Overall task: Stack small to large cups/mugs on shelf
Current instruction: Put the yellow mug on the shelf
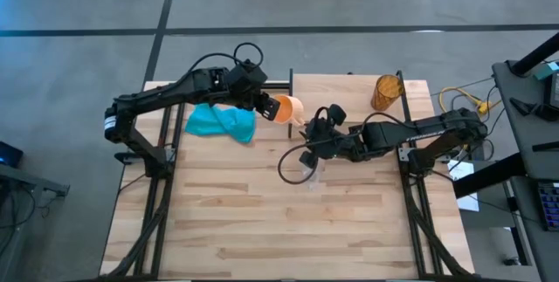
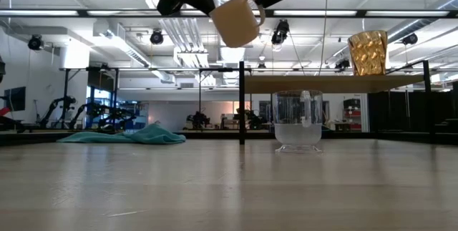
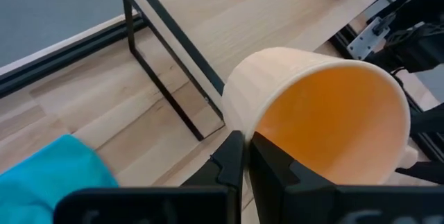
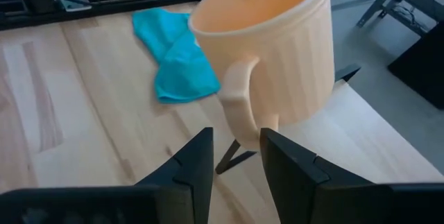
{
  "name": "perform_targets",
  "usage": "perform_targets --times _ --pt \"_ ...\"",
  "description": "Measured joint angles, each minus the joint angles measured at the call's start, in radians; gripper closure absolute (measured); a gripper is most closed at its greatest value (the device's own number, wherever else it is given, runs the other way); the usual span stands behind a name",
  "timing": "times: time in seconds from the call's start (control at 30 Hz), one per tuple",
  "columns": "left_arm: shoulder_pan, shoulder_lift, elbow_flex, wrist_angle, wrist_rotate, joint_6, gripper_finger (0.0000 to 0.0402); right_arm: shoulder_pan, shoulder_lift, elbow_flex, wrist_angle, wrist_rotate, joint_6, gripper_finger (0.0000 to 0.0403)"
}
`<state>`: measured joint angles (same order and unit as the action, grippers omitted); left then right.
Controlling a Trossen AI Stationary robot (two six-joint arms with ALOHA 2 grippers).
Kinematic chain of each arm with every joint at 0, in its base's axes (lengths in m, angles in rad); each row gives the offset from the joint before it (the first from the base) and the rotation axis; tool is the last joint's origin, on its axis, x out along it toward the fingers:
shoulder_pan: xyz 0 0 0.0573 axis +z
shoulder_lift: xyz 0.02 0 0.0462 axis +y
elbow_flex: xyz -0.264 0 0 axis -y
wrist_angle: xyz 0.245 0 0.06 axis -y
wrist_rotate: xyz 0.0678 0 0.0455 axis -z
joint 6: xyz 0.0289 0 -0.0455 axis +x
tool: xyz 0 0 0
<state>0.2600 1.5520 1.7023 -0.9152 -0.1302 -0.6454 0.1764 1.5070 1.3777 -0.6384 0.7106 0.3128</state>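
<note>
Holding the mug (image 1: 286,107) by its rim, your left gripper (image 1: 265,104) has its fingers pressed together on the wall, one inside and one outside. The mug hangs tipped in the air, right at the shelf's (image 1: 349,85) left edge, near the post. It is not on the shelf yet.

Your right gripper (image 1: 313,134) sits just beside the mug, fingers spread, with the handle (image 4: 239,106) right in front of the gap between them. It holds nothing. It looks like you are about to pass the mug from one gripper to the other.

Look out from here:
- The left grip is only a thin pinch on the rim. If the right gripper bumps the mug, it could twist or slip out and fall on the bench (image 1: 262,221).
- If the left one lets go before the right fingers close on the handle, the mug drops.
- The glass cup (image 2: 298,121) stands on the bench just under the right arm. A low move could knock it over.
- The mug is very near the shelf's edge and post. A swing to the side could hit them.

The brown cup (image 1: 386,92) stands on the shelf near its back right corner. The cloth (image 1: 222,122) lies on the bench by the back left, under the left arm.
</note>
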Motion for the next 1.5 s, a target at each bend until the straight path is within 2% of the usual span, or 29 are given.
perform_targets --times 0.57,0.9,1.5 --pt "0.0 0.0 -0.002 0.018 0.022 0.004 0.0401 -0.005 0.0 0.0 0.002 0.024 -0.007 0.0292" --pt "0.0 0.0 0.0 0.05 0.023 0.001 0.0402 -0.008 0.0 0.0 0.002 0.023 -0.023 0.0369" --pt "0.015 0.0 -0.003 0.11 0.054 0.053 0.0402 -0.012 0.0 0.0 -0.049 0.15 0.029 0.0369"
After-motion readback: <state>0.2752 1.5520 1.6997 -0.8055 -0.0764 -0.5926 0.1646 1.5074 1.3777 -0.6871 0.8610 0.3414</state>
